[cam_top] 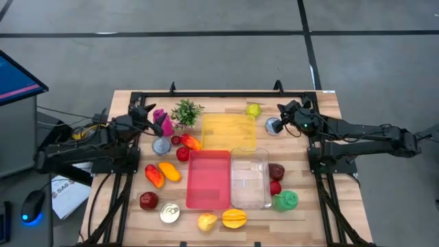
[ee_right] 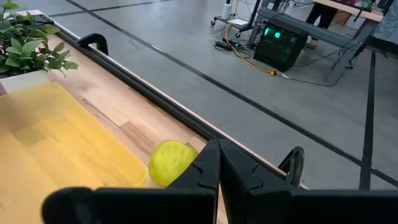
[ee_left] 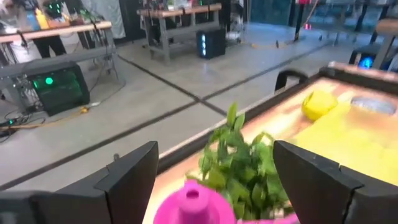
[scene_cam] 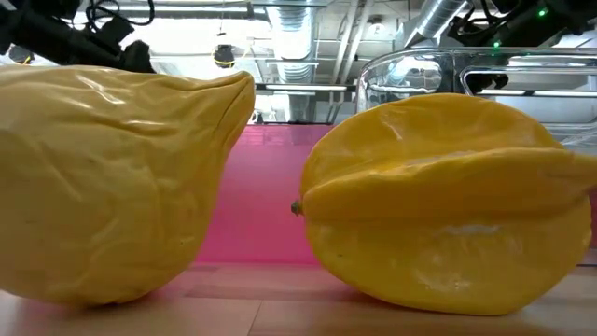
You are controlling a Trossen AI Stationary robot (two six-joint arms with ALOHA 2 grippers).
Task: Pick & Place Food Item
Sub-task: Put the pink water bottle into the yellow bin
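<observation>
Two arms work at the wooden table (cam_top: 329, 110), one from each side. The left gripper (cam_top: 152, 118) is near the far left corner of the table, with its fingers (ee_left: 127, 180) set wide apart and nothing between them. A pink bottle (cam_top: 163, 122) lies just in front of it, and a small green plant (cam_top: 186, 111) stands beside the bottle, closer to the far edge. The right gripper (cam_top: 282, 110) is near the far right corner, with its fingers pressed together and holding nothing. A yellow-green fruit (cam_top: 254, 110) lies just beside its tip, next to the far edge, and a small grey round thing (cam_top: 273, 125) is beside it.

Three trays are in the middle of the table: a yellow tray (cam_top: 228, 132) toward the far edge, a pink tray (cam_top: 208, 178) toward the near edge, and a clear tray (cam_top: 250, 177) touching the right side of the pink one. Many food items lie around them. A yellow pear (cam_top: 206, 221) and a yellow starfruit (cam_top: 234, 218) are at the near edge, side by side. A dark red fruit (cam_top: 276, 171) and a green item (cam_top: 286, 200) lie to the right of the clear tray. An orange pepper (cam_top: 169, 171), a red pepper (cam_top: 153, 175) and a tin can (cam_top: 169, 213) lie to the left of the pink tray.
</observation>
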